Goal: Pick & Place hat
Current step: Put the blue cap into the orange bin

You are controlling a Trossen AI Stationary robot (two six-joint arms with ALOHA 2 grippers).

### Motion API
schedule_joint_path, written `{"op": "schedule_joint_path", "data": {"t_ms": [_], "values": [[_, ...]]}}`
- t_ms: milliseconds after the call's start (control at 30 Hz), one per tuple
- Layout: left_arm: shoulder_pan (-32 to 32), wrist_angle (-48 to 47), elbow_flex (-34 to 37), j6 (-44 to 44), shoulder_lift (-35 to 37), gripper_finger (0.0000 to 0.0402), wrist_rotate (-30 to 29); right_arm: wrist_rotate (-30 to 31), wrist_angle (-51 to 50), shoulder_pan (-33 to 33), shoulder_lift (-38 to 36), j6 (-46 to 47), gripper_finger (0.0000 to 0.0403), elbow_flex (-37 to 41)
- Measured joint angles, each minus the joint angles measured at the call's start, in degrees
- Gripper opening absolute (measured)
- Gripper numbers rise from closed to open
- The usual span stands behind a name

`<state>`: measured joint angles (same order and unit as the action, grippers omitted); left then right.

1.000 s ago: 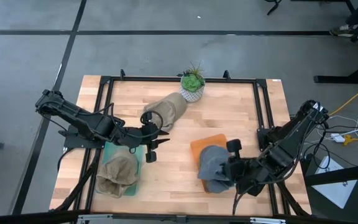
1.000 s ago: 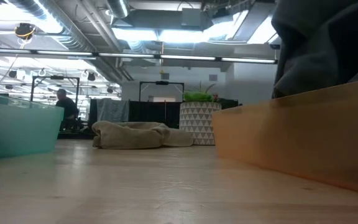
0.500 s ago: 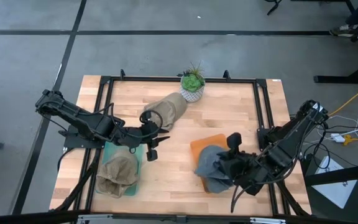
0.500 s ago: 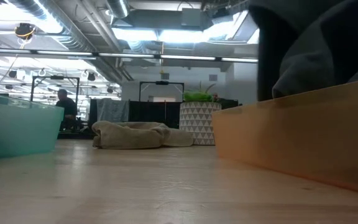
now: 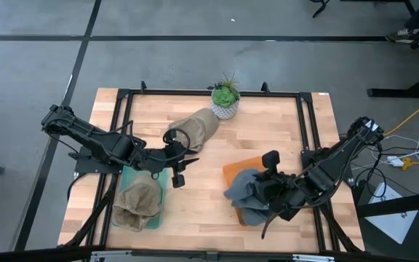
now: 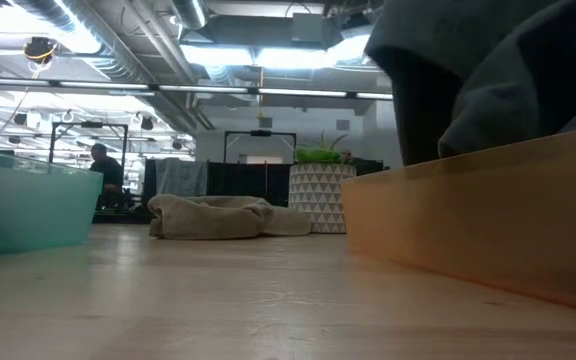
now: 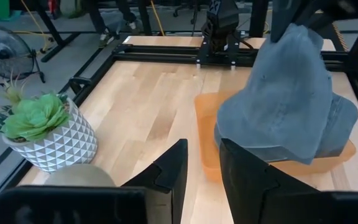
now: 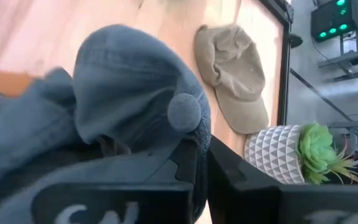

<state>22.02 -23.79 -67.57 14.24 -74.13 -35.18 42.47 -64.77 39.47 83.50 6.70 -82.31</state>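
High view: the grey hat (image 5: 244, 188), pinched in the closed jaws of the right gripper (image 5: 269, 191), now hangs lifted and drawn toward the table's middle, over the near-centre edge of the orange tray (image 5: 240, 168), where a second ago it hung just as high but slightly further back over the tray's pile; this suggests the pick is made and the carry beginning, though where the hat is bound cannot be told. More grey cloth remains beneath it in the tray. Well apart from the tray on the left-arm side, the left gripper (image 5: 177, 170) waits with jaws slightly apart and empty, just beside the teal tray (image 5: 126, 177), which holds a tan hat (image 5: 138, 204). Another tan hat (image 5: 193, 129) lies loose on the wood beyond the orange tray, touching a potted plant (image 5: 225, 99). Between the two trays only bare table (image 5: 275, 124) shows, leaving the left arm the nearest obstacle.
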Motion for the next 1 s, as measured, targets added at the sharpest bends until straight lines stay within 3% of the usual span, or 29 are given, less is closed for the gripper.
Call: {"op": "schedule_joint_path", "data": {"t_ms": [167, 400, 667, 1000], "values": [[0.0, 0.0, 0.0, 0.0, 0.0, 0.0092, -0.4, 1.7, -0.4, -0.8, 0.0, 0.5, 0.0014, 4.5], [0.0, 0.0, 0.0, 0.0, 0.0, 0.0090, -4.1, 14.5, -4.2, -1.1, 0.0, -1.1, 0.0014, 9.0], [0.0, 0.0, 0.0, 0.0, 0.0, 0.0091, -4.4, 11.1, -6.4, -3.9, -0.5, 1.7, 0.0014, 9.9], [0.0, 0.0, 0.0, 0.0, 0.0, 0.0087, -4.5, 5.8, 11.9, -4.4, -0.4, -13.0, 0.0014, 13.3]]}}
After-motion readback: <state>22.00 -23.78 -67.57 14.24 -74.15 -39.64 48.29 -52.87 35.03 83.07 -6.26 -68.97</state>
